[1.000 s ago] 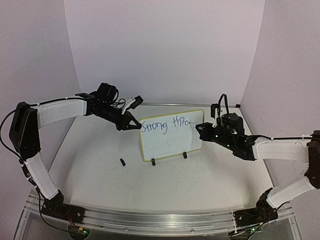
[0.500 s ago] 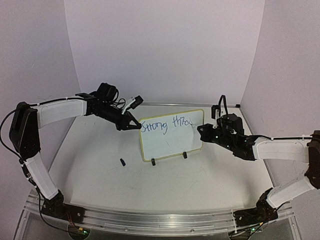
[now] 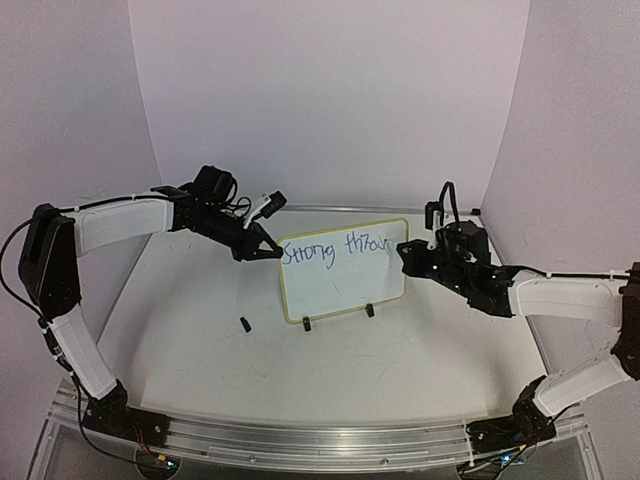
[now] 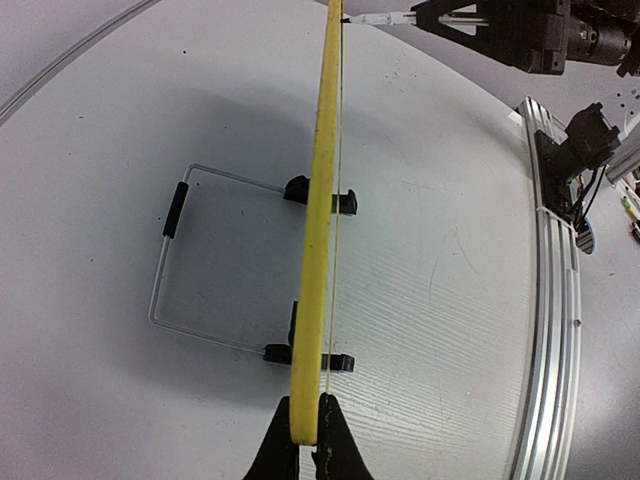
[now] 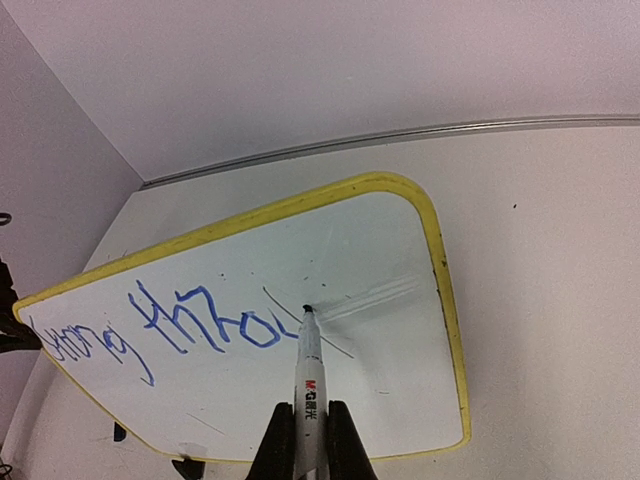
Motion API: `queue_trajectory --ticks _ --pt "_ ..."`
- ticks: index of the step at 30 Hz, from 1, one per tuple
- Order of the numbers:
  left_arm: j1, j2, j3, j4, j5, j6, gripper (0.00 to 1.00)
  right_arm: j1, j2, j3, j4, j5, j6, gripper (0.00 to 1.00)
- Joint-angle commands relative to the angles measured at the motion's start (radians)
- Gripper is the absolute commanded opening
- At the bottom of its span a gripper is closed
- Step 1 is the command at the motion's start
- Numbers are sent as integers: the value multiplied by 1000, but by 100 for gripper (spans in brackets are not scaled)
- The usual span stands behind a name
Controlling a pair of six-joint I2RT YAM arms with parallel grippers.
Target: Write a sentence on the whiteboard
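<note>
The whiteboard [image 3: 340, 285] stands upright mid-table on two black clip feet, with blue handwriting across its top. My left gripper [image 3: 268, 250] is shut on the yellow frame at the board's left edge. In the left wrist view that frame [image 4: 322, 200] runs edge-on between my left gripper's [image 4: 308, 432] jaws. My right gripper [image 3: 410, 254] is at the board's upper right corner, shut on a white marker [image 5: 309, 375]. In the right wrist view the marker's tip is at the whiteboard [image 5: 380, 330], just right of the last blue letter, and the right gripper [image 5: 308, 440] grips its barrel.
A small dark marker cap [image 3: 244, 324] lies on the table left of the board. A wire stand [image 4: 170, 270] reaches out behind the board. An aluminium rail [image 3: 320, 440] runs along the near edge, and white walls close in the back and sides.
My right gripper has shifted slightly right along the board with the marker, and one more blue stroke ends the writing. The left arm and the board have stayed still.
</note>
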Motion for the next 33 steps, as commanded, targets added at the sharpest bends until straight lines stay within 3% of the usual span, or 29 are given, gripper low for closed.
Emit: queue_trajectory --ticks 1,33 --pt "-11 7 2 -74 -79 47 0 -3 -20 39 32 27 -13 0" --pt "-11 11 3 -73 -78 49 0 -2 5 -39 25 23 62 0"
